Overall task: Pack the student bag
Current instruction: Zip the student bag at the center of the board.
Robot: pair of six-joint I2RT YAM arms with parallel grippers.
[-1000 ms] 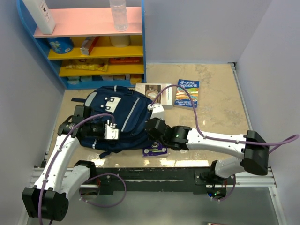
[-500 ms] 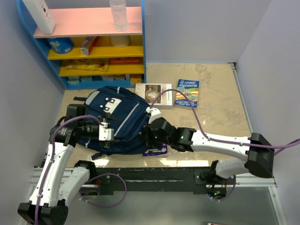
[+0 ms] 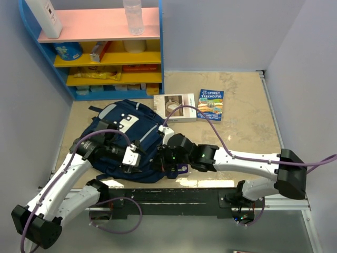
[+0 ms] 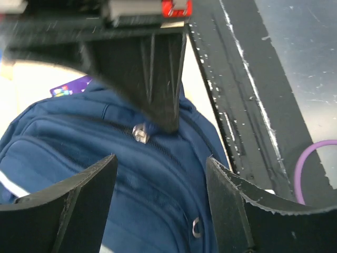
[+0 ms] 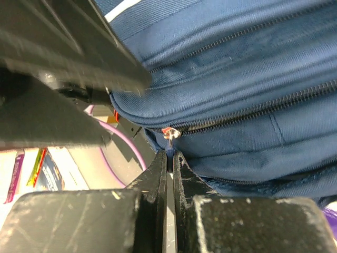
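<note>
The navy student bag (image 3: 118, 116) lies flat near the table's (image 3: 242, 121) front edge, white patch facing up.

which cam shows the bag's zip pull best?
Right wrist: the zip pull is close and sharp, pinched at the tips of the shut right tool, against the bag. Left wrist shows it smaller, beside that tool's tip. Top external: hidden among the arms.

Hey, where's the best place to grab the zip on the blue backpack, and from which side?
The small metal pull tab hanging off the zip on the backpack's near edge. It sticks out from the fabric, so come from the right side and pinch across its flat faces, as the right pincer does.
</note>
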